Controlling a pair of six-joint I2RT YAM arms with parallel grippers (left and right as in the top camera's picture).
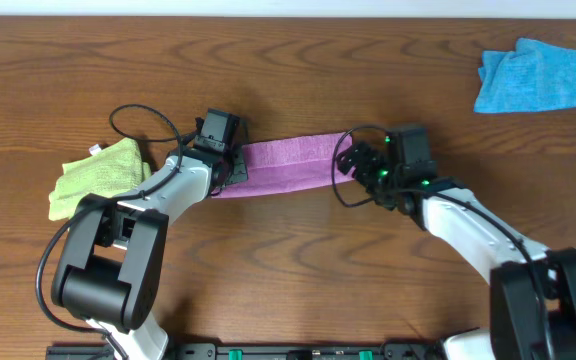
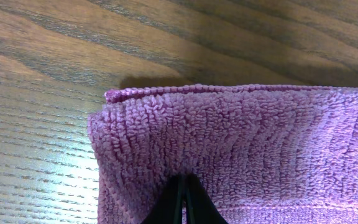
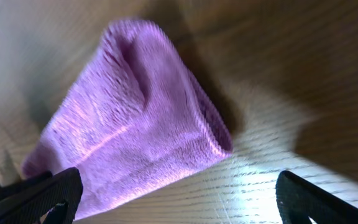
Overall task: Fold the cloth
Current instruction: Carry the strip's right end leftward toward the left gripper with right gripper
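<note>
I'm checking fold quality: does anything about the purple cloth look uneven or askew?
Yes. The cloth lies as a slightly slanted strip. By the left gripper, the two layers' edges don't line up; by the open right gripper, its end bulges open instead of lying flat.

Purple cloth lies folded into a strip.
</note>
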